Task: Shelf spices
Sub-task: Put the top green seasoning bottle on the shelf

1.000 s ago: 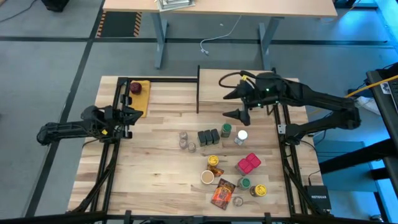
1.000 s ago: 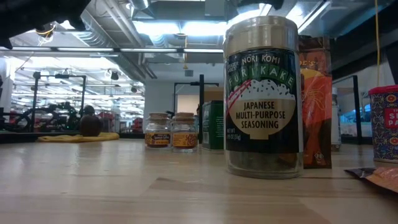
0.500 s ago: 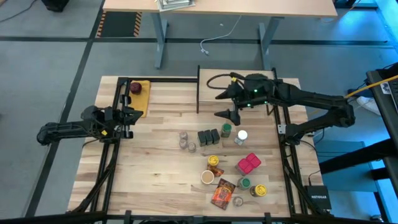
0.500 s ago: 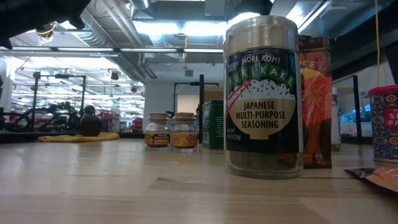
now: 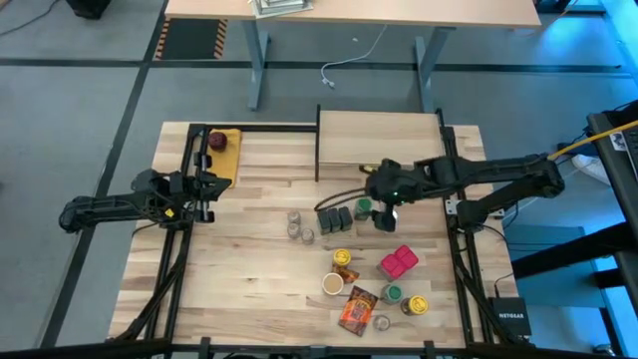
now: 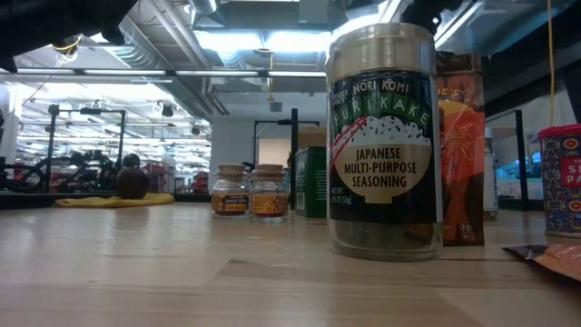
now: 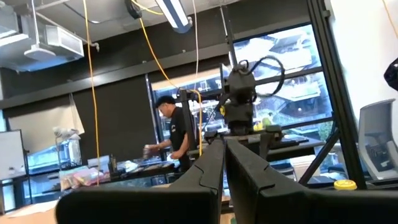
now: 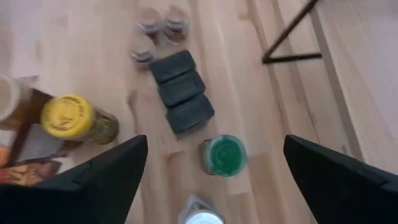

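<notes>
The spices stand on the tabletop's right half: three small jars [image 5: 297, 225], three dark tins [image 5: 335, 218], a green-lidded jar [image 5: 363, 207], a white-lidded jar [image 5: 388, 217], red boxes [image 5: 399, 262], an orange packet [image 5: 357, 308] and several more jars nearer the front. The shelf [image 5: 379, 138], a pale board on a black frame, stands at the far right. My right gripper [image 5: 353, 210] hangs open above the white-lidded jar, slanting down, one finger [image 8: 106, 174] on either side of it and apart from it. My left gripper [image 5: 213, 184] stays shut over the table's left side, holding nothing.
A dark red round thing on a yellow pad [image 5: 219, 141] lies at the far left corner. The shelf's black leg [image 8: 292, 37] stands just beyond the tins [image 8: 181, 90]. A tall seasoning jar [image 6: 383, 141] fills the low view. A person [image 7: 177, 134] stands in the room behind.
My right gripper has come from above the shelf's near edge toward the table's near side, has sunk and tipped its fingers downward, and now hangs over the white-lidded jar. It has stayed open. No spice has moved.
</notes>
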`<control>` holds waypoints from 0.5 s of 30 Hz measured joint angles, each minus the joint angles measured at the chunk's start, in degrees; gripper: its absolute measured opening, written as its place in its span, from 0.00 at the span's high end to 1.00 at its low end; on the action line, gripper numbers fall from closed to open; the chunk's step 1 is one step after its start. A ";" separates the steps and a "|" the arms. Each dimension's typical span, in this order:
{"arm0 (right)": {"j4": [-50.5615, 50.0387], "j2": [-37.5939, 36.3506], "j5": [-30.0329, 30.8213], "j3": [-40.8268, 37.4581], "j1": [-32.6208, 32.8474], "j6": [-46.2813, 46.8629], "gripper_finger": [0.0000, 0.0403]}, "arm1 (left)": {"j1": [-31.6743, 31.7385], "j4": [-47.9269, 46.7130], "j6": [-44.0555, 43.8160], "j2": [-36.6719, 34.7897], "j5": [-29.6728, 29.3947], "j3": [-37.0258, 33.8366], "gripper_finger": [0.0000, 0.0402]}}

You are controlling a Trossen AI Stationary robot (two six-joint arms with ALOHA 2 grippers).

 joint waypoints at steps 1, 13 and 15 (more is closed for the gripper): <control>0.18 0.22 0.12 -0.53 -0.06 0.54 0.05 | 0.00 0.02 0.76 -0.01 -0.03 0.00 0.97; 0.23 12.20 -3.71 -3.02 -6.41 0.72 0.05 | 0.00 -0.01 4.97 0.01 -0.04 0.00 0.97; -0.05 14.19 -6.14 -3.02 -6.94 0.39 0.05 | 0.00 -0.02 5.02 -0.01 -0.04 0.00 0.97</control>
